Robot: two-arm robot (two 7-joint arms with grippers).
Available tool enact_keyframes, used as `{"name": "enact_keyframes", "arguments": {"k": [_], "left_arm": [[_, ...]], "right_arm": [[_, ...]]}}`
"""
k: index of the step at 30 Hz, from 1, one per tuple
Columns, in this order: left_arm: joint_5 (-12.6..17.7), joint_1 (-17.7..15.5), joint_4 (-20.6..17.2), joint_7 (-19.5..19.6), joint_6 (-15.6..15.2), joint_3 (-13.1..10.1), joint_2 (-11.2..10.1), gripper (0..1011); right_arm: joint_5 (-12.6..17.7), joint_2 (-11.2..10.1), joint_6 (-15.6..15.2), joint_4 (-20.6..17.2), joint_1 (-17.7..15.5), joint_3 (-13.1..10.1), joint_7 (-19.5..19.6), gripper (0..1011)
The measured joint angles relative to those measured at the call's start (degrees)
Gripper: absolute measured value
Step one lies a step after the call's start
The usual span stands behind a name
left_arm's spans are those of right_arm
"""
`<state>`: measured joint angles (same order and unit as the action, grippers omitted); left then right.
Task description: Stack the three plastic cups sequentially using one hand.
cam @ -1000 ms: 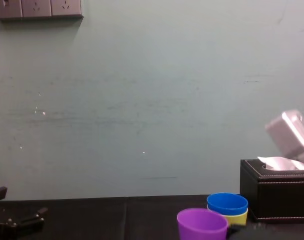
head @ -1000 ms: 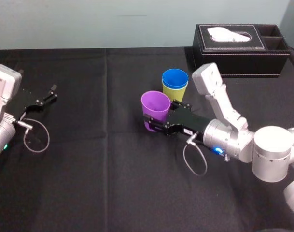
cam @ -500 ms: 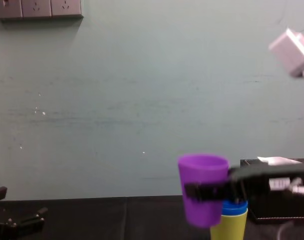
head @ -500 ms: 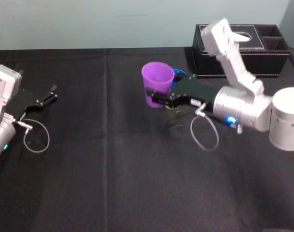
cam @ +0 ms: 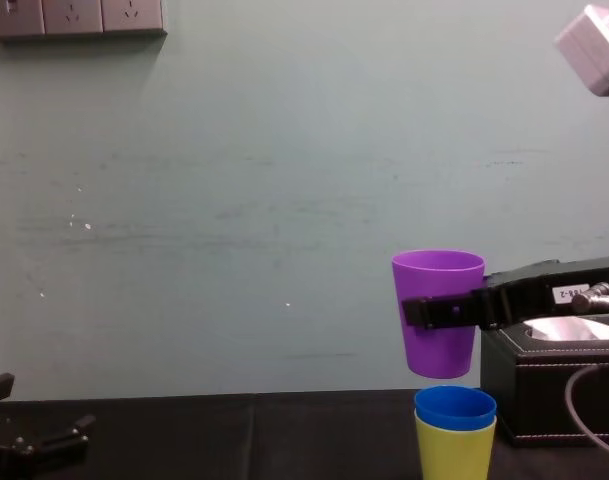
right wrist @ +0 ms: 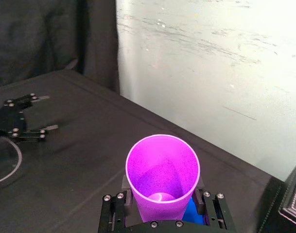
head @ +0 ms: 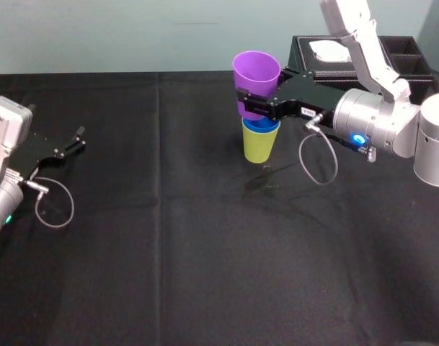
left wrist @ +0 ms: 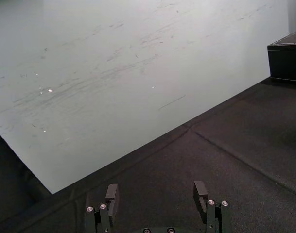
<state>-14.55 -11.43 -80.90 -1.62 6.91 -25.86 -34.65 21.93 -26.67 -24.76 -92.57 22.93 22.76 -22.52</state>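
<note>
The right gripper (head: 251, 97) is clamped on the purple cup (head: 256, 76), one flat finger on each side of its lower wall, and holds it upright and mouth-up in the air. In the chest view the purple cup's base hangs just above the rim of the blue cup (cam: 455, 404), apart from it by a thin gap and set slightly toward the robot's left of centre. The blue cup sits nested in the yellow-green cup (head: 259, 146), which stands on the black table (head: 205, 252). In the right wrist view a patch of blue shows under the purple cup, between the fingers.

The black box (head: 414, 65) stands near the stack on its right, toward the far edge, beneath the right arm. To the stack's left and in front, the table lies bare. A pale wall (cam: 284, 200) rises behind the far edge.

The left gripper (left wrist: 156, 191) rests low by the table's left side, fingers spread apart, well away from the cups
</note>
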Motion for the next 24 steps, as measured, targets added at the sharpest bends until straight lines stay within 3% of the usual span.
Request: {"name": "enact_keyframes", "arguments": {"k": [8, 24], "left_arm": [[0.0, 0.0, 0.0, 0.0, 0.0, 0.0, 0.0, 1010], [0.0, 0.0, 0.0, 0.0, 0.0, 0.0, 0.0, 1010]], "right_arm": [[-0.2, 0.9, 1.9, 4.5, 1.4, -0.1, 1.0, 723], [-1.3, 2.4, 5.4, 9.4, 1.7, -0.6, 1.8, 723]]}}
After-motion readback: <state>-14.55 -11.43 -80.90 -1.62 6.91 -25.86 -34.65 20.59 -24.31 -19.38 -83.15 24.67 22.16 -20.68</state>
